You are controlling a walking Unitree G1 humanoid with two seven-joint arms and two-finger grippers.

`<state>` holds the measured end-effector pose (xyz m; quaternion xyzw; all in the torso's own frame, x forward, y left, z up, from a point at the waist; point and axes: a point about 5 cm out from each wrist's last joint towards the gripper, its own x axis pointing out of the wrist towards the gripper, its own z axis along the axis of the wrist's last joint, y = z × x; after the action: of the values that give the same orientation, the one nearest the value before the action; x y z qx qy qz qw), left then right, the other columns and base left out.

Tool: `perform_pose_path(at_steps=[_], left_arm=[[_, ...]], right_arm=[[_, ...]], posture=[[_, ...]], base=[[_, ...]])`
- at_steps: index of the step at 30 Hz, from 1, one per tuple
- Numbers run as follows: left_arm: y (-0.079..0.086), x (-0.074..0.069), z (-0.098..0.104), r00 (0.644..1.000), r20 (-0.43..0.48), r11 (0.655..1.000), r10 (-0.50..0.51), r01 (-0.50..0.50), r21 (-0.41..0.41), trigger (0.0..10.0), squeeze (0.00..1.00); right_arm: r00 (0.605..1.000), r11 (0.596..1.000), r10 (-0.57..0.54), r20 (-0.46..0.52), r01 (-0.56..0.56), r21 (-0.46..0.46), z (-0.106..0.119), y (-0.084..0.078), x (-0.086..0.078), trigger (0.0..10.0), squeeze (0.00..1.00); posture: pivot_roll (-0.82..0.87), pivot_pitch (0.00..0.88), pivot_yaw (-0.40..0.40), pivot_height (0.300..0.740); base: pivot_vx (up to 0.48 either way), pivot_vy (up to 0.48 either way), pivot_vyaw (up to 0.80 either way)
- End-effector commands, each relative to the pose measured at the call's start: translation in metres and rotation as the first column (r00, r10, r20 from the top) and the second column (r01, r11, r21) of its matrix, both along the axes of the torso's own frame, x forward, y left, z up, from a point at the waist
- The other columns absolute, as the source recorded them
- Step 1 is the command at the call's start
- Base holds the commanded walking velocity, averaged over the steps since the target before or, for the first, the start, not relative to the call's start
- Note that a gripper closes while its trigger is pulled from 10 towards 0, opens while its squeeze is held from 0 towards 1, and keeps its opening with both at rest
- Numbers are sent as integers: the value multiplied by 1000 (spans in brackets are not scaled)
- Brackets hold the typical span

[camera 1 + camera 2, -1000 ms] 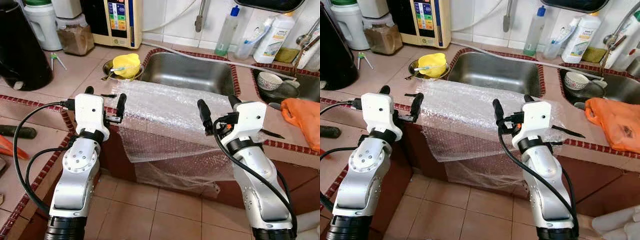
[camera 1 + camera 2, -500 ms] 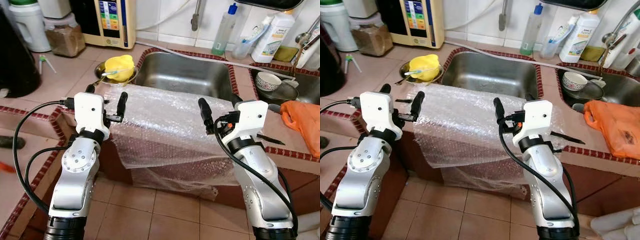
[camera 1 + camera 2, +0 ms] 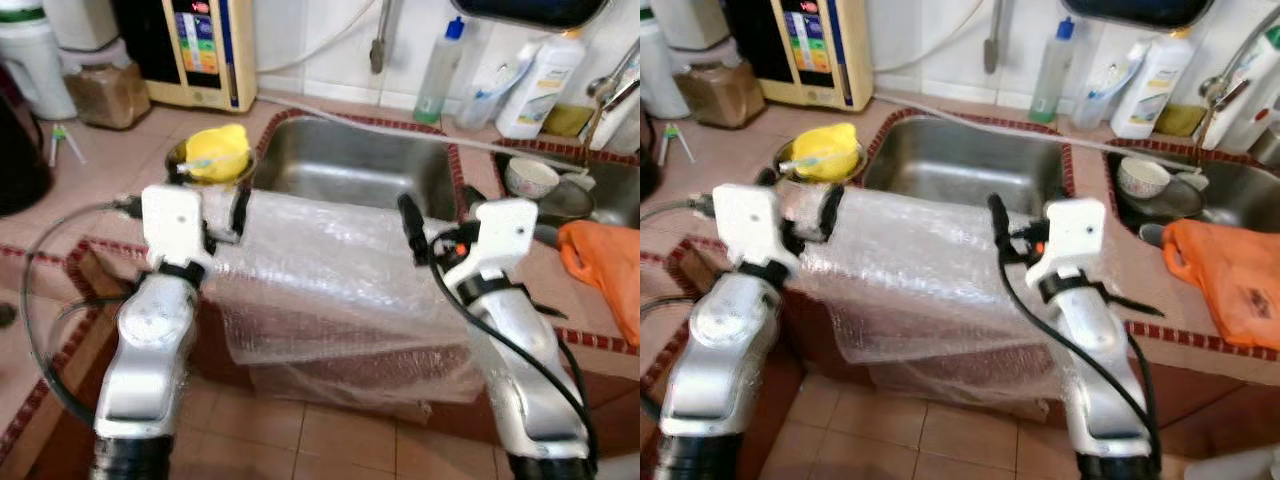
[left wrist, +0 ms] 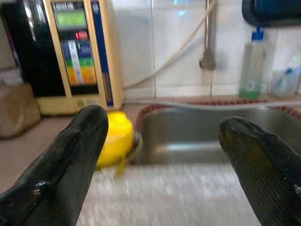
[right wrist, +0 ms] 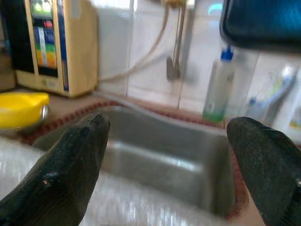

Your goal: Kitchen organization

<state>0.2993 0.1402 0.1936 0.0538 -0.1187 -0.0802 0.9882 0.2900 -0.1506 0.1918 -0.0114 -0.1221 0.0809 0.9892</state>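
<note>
Nearest the robot, a floor of square terracotta tiles (image 3: 330,440) runs up to the front of the tiled desk (image 3: 110,180), whose edge is trimmed in dark red mosaic. A crinkly, translucent sheet of bubble wrap (image 3: 330,270) lies over that front edge and hangs down its face, just before the sink. The left gripper (image 3: 215,200) hovers above the sheet's left end with its two black fingers apart and nothing between them; the right gripper (image 3: 440,210) is likewise spread wide and empty over the sheet's right end.

Beyond the wrap is the rectangular stainless-steel sink (image 3: 355,165). Just left of it a yellow rounded cup (image 3: 218,152) rests in a shallow metal bowl (image 3: 790,160). On the right, a crumpled orange plastic bag (image 3: 1225,275) lies on the desk near a second basin holding a small white bowl (image 3: 1140,177).

Farthest back, against the white wall tiles, stand a cream appliance with a coloured panel (image 4: 82,52), a clear green-tinted bottle with a blue cap (image 5: 218,87) and a white plastic bottle (image 3: 540,75).
</note>
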Motion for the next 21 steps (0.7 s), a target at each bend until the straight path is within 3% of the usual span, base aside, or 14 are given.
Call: perform_pose_path(at_steps=[1, 18, 21], left_arm=[[8, 0, 3, 1000, 8, 1000, 26, -26, 4, 10000, 0], [4, -1, 1, 1000, -2, 1000, 10, -10, -4, 10000, 0], [4, -1, 1, 1000, 2, 1000, 17, -17, -11, 10000, 0]], right_arm=[[999, 1000, 28, 28, -28, 9, 7, 6, -1, 10000, 0], [999, 1000, 31, 27, -31, -2, 6, 6, 0, 10000, 0], [999, 1000, 30, 27, -30, -4, 6, 5, 0, 10000, 0]], posture=[[80, 85, -52, 740], [80, 78, -51, 740], [80, 79, -51, 740]], base=[[480, 0, 0], [480, 0, 0], [124, 0, 0]])
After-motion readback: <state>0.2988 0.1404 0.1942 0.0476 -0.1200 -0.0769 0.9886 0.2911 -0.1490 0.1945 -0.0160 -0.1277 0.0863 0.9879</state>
